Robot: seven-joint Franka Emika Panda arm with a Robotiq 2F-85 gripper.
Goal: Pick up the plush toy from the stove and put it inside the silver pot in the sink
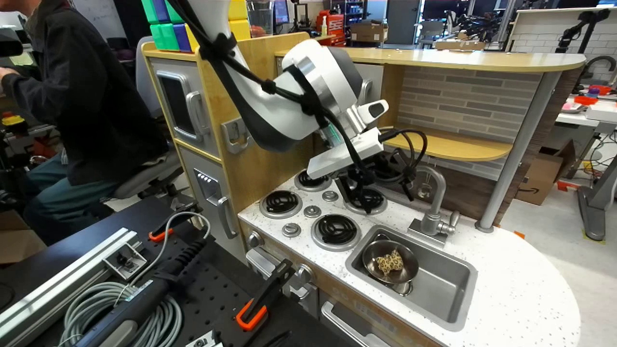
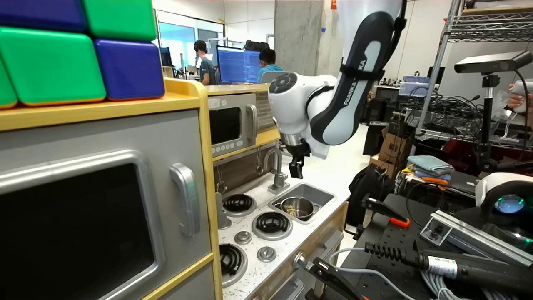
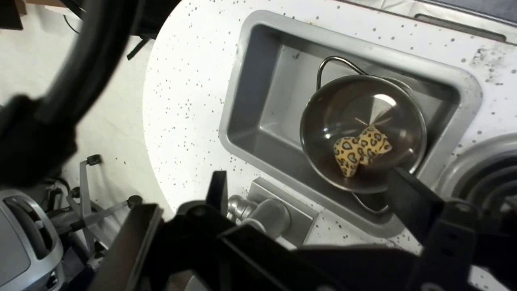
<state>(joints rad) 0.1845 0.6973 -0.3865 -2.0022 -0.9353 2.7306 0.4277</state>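
The plush toy, a small tan leopard-spotted lump, lies inside the silver pot. The pot stands in the grey sink. In the wrist view the toy rests on the floor of the pot, and the sink surrounds it. My gripper is open with nothing between its fingers; one fingertip overlaps the pot's near rim in this view. In both exterior views the gripper hangs above the counter, apart from pot and toy. The stove has bare black burners.
The curved silver faucet stands at the sink's back edge, near the gripper; it also shows in the wrist view. A yellow shelf lies behind. A wooden cabinet borders the stove. A black table with cables stands in front.
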